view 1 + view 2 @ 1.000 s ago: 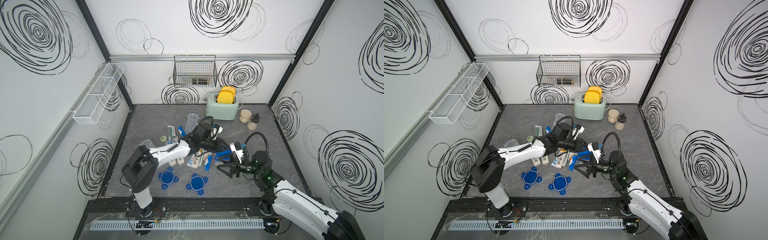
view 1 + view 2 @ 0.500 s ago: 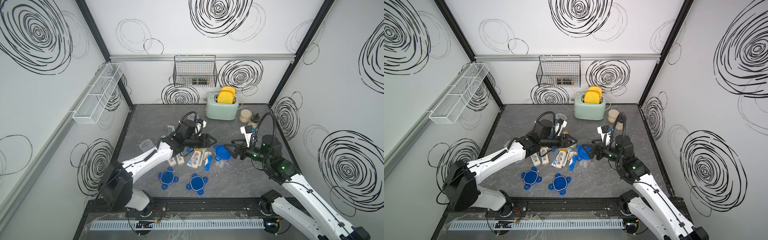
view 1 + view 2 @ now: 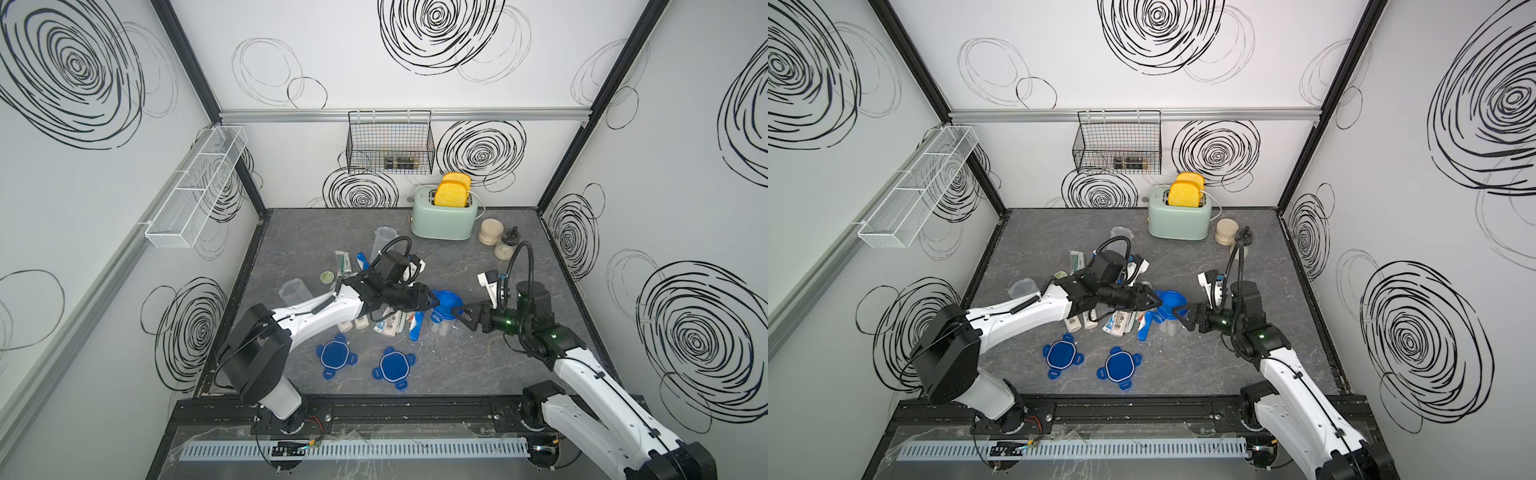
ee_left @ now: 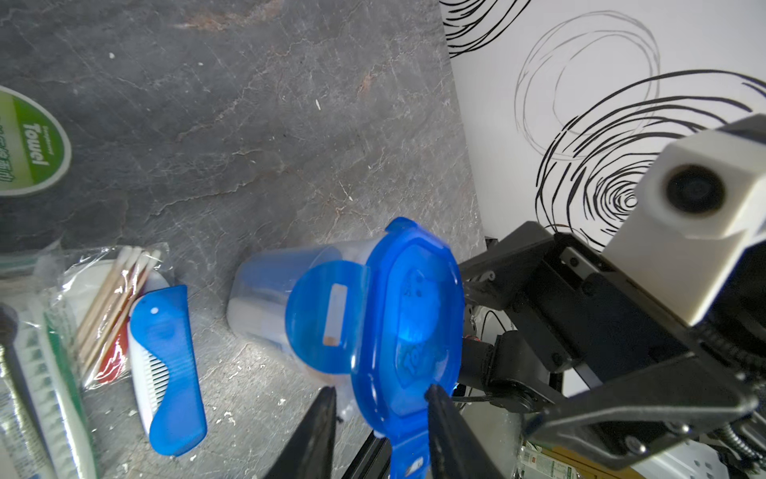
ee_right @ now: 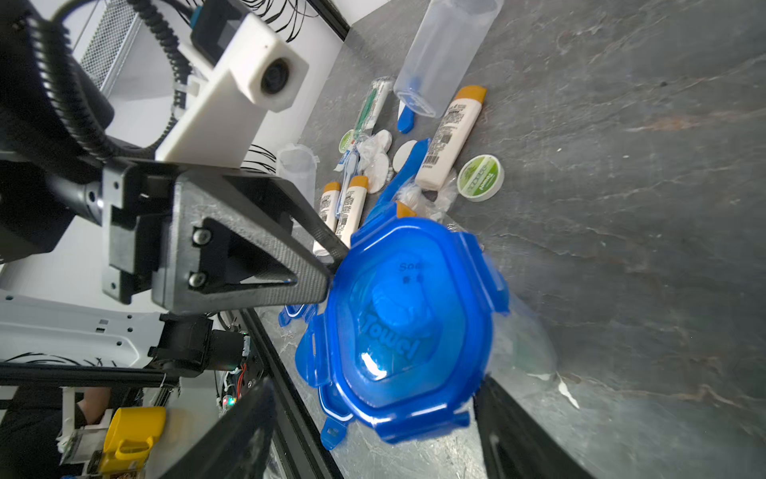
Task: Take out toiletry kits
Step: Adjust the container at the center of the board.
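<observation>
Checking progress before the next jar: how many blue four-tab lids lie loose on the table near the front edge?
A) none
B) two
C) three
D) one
B: one loose lid and a second loose lid lie flat side by side on the table, while the third lid sits on a jar.
</observation>
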`<move>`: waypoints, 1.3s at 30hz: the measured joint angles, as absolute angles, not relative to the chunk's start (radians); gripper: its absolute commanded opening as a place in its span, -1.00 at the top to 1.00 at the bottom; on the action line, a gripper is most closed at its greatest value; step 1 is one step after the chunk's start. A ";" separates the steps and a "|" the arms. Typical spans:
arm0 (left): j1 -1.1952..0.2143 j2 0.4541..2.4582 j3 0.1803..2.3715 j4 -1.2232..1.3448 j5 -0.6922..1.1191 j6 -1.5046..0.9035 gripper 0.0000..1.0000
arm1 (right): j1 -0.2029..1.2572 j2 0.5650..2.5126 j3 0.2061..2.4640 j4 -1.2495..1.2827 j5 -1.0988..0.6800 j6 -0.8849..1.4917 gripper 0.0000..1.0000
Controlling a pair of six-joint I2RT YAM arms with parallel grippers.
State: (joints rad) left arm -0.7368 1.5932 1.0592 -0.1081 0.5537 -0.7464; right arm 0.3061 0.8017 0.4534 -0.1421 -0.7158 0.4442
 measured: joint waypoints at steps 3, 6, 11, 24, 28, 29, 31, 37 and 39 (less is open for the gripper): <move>-0.737 1.618 1.077 -0.118 0.556 -0.739 0.31 | 0.313 0.801 0.431 -0.132 -0.742 0.464 -0.52; -0.735 1.639 1.102 -0.129 0.556 -0.731 0.33 | 0.323 0.797 0.429 -0.132 -0.751 0.475 -0.51; -0.721 1.666 1.135 -0.139 0.552 -0.716 0.34 | 0.360 0.770 0.418 -0.134 -0.765 0.494 -0.53; -0.722 1.736 1.187 -0.098 0.589 -0.703 0.25 | 0.468 0.747 0.322 0.020 -0.779 0.598 -0.55; -0.722 1.737 1.187 -0.101 0.584 -0.699 0.02 | 0.471 0.749 0.322 0.024 -0.770 0.597 -0.58; -0.719 1.736 1.187 -0.103 0.578 -0.699 0.00 | 0.472 0.749 0.322 0.023 -0.770 0.597 -0.59; -0.713 1.731 1.187 -0.112 0.560 -0.699 -0.01 | 0.472 0.746 0.322 0.023 -0.769 0.595 -0.60; -0.651 1.637 1.159 -0.126 0.511 -0.700 0.16 | 0.472 0.711 0.310 0.017 -0.761 0.592 -0.61; -0.640 1.599 1.155 -0.125 0.513 -0.704 0.23 | 0.472 0.684 0.293 0.018 -0.755 0.590 -0.61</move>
